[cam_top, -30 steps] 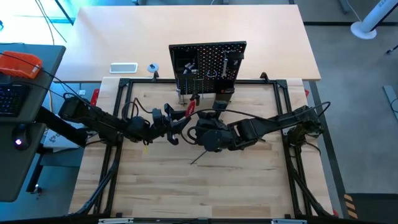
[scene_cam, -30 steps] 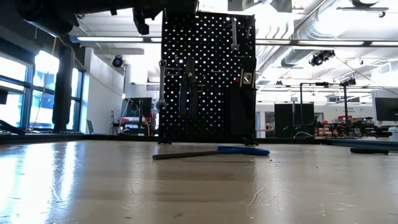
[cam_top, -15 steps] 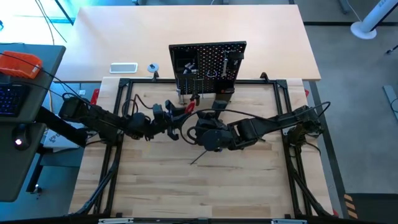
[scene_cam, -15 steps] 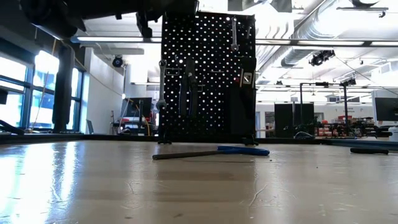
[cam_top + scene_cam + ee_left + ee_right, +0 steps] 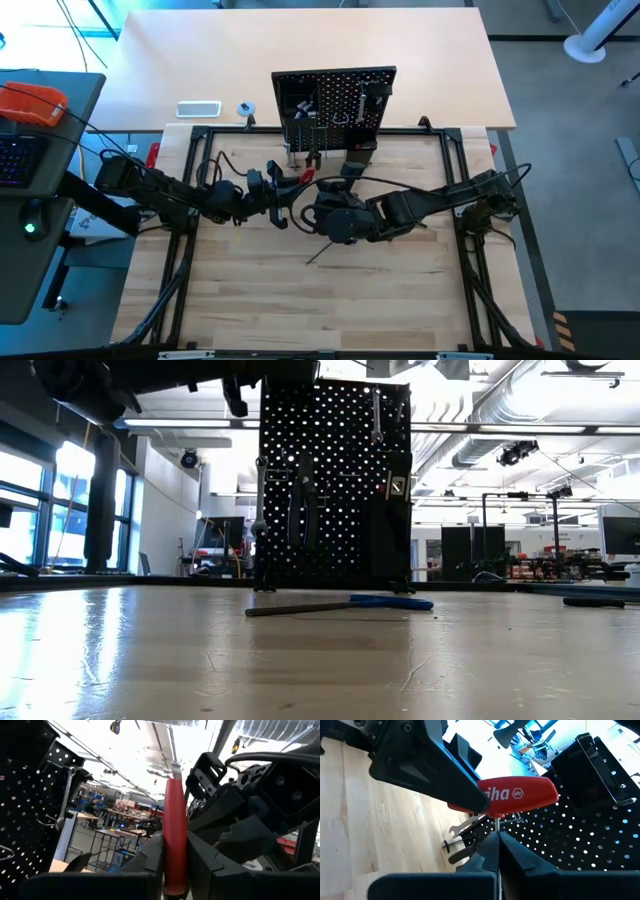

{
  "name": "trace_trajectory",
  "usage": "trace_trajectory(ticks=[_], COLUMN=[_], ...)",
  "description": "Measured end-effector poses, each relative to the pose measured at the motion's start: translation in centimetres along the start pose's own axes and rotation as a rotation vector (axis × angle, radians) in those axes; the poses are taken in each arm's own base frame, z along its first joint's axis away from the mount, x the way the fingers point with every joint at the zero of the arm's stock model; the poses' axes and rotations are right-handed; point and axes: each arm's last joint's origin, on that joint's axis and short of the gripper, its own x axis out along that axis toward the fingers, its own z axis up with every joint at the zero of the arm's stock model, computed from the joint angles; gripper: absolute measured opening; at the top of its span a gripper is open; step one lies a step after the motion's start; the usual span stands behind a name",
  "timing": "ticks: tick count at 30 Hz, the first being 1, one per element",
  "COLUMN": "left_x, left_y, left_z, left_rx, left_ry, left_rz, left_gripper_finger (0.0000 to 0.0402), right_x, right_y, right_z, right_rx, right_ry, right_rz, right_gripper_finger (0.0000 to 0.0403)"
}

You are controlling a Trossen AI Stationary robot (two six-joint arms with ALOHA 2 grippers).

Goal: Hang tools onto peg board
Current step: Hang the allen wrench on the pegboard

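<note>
Standing upright at the table's (image 5: 330, 290) far edge: peg board (image 5: 335, 105). Hovering just in front: left gripper (image 5: 172, 852) clamping the red screwdriver (image 5: 512, 795) handle, right gripper (image 5: 497, 842) pinching its metal shaft. Lying on the wood below: blue hex key (image 5: 345, 604).

Robotics lab or workshop. Open industrial hall: exposed ceiling ducts (image 5: 500, 400), strip lights (image 5: 190, 423), tall windows (image 5: 30, 510), rows of benches with equipment (image 5: 560, 565) in background. Wooden worktop (image 5: 330, 290) inside black metal frame (image 5: 190, 200). Upright pegboard (image 5: 335, 100) hung with hand tools. Side desk with keyboard (image 5: 18, 160) and mouse (image 5: 30, 228). Smooth grey floor (image 5: 580, 130).
</note>
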Motion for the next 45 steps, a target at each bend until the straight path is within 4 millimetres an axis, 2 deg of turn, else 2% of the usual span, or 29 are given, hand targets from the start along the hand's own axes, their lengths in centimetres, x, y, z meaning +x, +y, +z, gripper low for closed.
trace_trajectory(ticks=[10,15,24,27,32,36,41,45], left_x=[-0.1,-0.4,-1.6,-2.1,-2.7,-3.0,-2.9,-2.8], left_y=[-0.1,-0.2,-0.1,0.1,0.4,0.6,1.1,1.8], left_z=[0.5,1.9,5.3,6.0,6.5,6.5,6.4,6.5], left_rx=[0.111,0.175,0.285,0.326,0.379,0.427,0.466,0.506], left_ry=[0.004,0.008,0.038,0.065,0.134,0.168,0.188,0.218], left_rz=[-0.025,-0.017,0.005,0.038,0.067,0.098,0.115,0.141], left_gripper_finger=[0.0044,0.0044,0.0044,0.0044,0.0044,0.0044,0.0044,0.0044], right_x=[0.0,-0.6,-1.8,-2.2,-4.0,-6.2,-8.8,-10.2], right_y=[0.0,0.0,0.3,0.5,0.7,-0.2,-2.0,-3.0], right_z=[-0.2,-0.2,-0.1,-0.2,-0.5,-1.2,-2.7,-4.3], right_rx=[0.003,-0.012,-0.043,-0.074,-0.141,-0.119,-0.023,0.040], right_ry=[0.010,0.011,0.002,0.005,0.009,-0.002,-0.011,0.035], right_rz=[0.001,-0.023,-0.104,-0.125,-0.192,-0.232,-0.198,-0.108], right_gripper_finger=[0.0000,0.0008,0.0108,0.0131,0.0139,0.0140,0.0140,0.0140])
